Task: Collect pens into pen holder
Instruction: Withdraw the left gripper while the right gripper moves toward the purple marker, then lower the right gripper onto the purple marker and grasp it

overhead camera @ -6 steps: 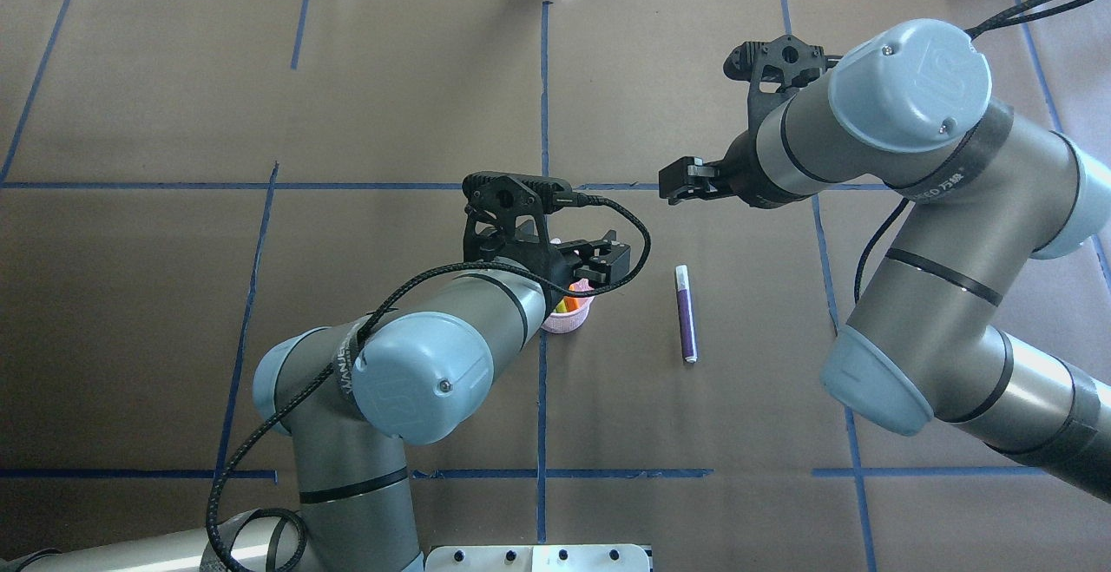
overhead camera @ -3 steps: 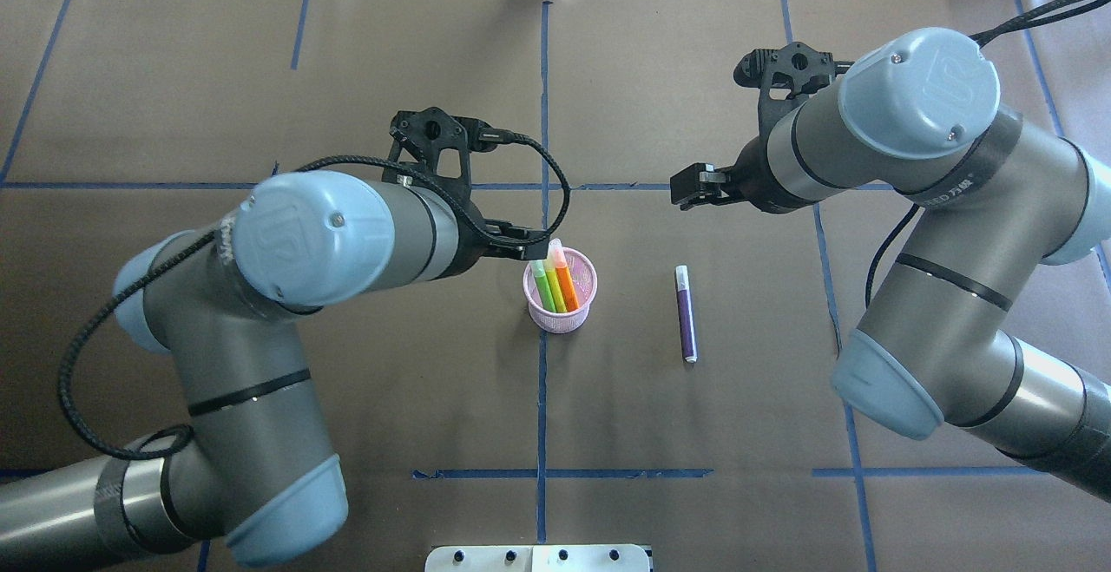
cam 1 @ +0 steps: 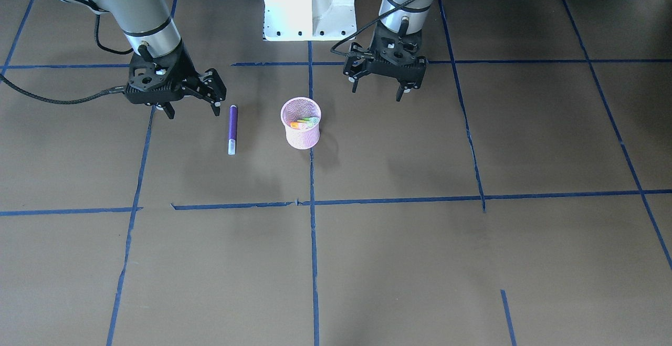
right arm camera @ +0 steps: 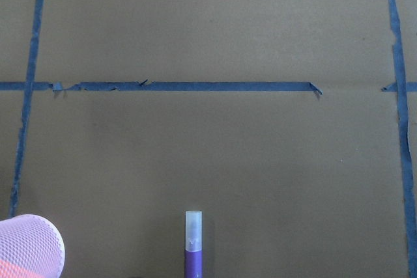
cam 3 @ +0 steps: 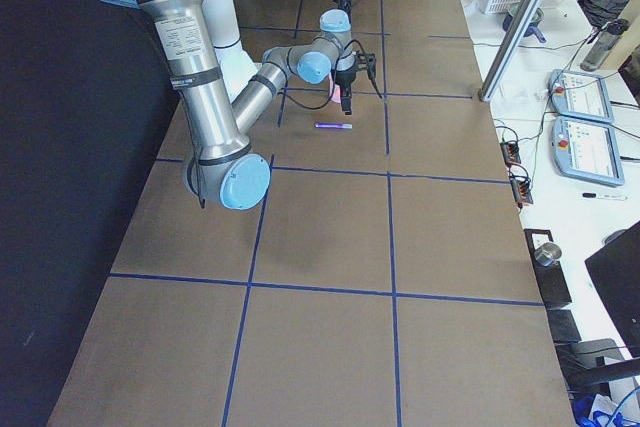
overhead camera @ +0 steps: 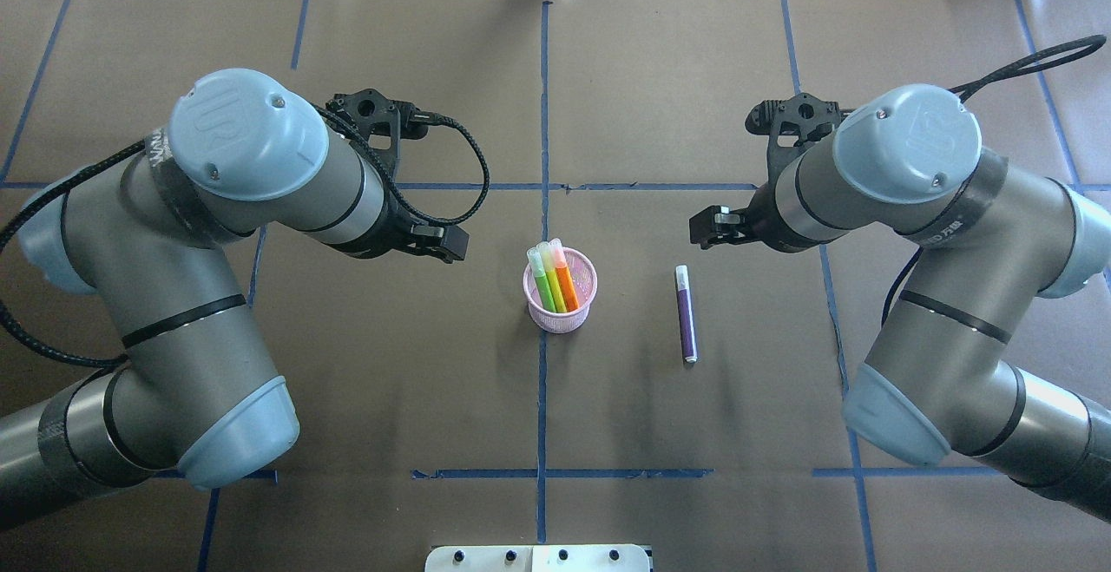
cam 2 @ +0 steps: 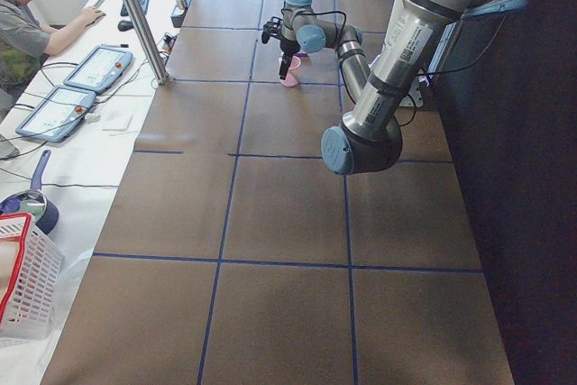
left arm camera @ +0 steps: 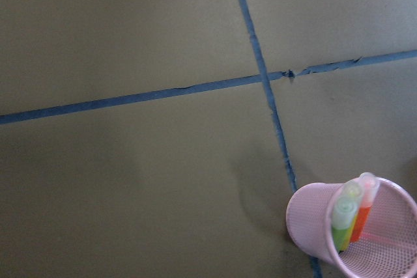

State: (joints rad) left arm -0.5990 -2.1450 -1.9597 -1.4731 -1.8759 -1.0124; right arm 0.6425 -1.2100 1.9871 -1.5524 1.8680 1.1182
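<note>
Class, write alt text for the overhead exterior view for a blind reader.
A pink mesh pen holder at centre holds green and orange pens; a purple pen lies flat to its right. The left claw and right claw hover either side, holding nothing.

The brown-papered desk [overhead camera: 347, 398], gridded with blue tape lines [overhead camera: 542, 398], carries the pink mesh pen holder [overhead camera: 560, 322] upright on one line and the purple pen [overhead camera: 686, 312] lying flat, apart, toward the robot's right.
</note>
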